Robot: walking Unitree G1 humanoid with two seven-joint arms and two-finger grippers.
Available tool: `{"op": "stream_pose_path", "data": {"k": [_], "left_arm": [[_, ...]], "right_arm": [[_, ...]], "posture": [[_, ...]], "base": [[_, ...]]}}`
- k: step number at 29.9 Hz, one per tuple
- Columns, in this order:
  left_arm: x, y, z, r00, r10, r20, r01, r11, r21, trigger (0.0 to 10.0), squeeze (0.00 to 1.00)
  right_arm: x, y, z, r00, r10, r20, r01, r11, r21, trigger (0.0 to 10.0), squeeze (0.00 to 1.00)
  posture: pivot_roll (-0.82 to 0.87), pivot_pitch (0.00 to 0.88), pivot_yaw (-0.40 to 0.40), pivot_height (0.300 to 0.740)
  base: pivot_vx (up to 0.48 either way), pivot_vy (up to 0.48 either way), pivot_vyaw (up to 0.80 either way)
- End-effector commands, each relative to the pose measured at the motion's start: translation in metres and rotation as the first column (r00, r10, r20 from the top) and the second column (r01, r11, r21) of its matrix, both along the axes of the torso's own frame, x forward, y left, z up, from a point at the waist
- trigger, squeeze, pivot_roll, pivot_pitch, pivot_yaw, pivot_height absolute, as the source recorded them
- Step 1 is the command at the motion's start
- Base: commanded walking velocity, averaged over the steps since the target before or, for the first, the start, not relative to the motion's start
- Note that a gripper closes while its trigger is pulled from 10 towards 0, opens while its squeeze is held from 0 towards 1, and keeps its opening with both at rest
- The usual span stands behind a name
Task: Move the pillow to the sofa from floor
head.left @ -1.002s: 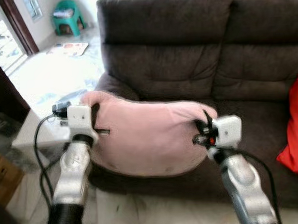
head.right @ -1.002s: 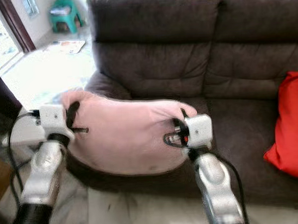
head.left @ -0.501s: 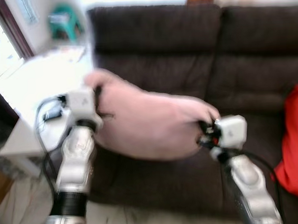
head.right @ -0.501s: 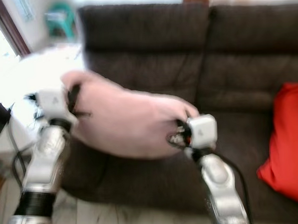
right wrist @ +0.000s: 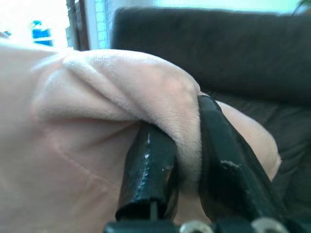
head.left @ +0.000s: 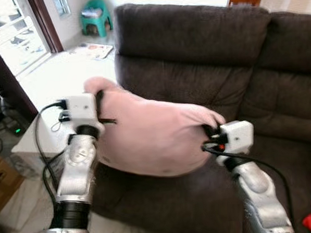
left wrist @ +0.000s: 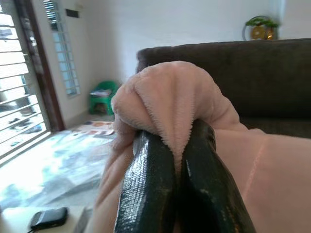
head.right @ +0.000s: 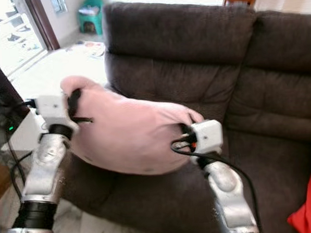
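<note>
A dark brown sofa (head.left: 204,56) is seen ahead, and a pink pillow (head.left: 151,135) is held in the air above its seat, clear of the floor. One corner is pinched tight by the left gripper (left wrist: 177,160), and the opposite corner is clamped by the right gripper (right wrist: 187,160).

The pillow (head.left: 151,135) is held off the floor, in front of the sofa (head.left: 204,56) and above its seat at the left end. The left gripper (left wrist: 180,150) is clamped on the pillow's left corner, the right gripper (right wrist: 187,145) on its right corner. A low table (head.left: 34,141) is placed left of the sofa. A stool (head.left: 95,18) is seen behind, far left.
</note>
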State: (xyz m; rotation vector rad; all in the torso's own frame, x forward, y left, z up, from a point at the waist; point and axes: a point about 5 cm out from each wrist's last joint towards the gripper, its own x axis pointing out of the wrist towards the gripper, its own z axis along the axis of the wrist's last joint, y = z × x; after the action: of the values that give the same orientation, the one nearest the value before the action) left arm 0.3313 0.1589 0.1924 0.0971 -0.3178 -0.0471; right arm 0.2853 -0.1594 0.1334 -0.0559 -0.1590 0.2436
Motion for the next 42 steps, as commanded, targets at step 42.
{"op": "stream_pose_path", "data": {"k": [42], "left_arm": [[-0.005,-0.015,-0.015,0.886,-0.399,-0.236,0.368,0.915,-0.163,10.0,0.00]], "right_arm": [[0.042,0.035,0.010,0.995,0.060,-0.075,-0.069,0.991,-0.116,10.0,0.00]], "posture": [[0.00,0.008,-0.024,0.740]], "base": [[0.113,0.000,0.00]]}}
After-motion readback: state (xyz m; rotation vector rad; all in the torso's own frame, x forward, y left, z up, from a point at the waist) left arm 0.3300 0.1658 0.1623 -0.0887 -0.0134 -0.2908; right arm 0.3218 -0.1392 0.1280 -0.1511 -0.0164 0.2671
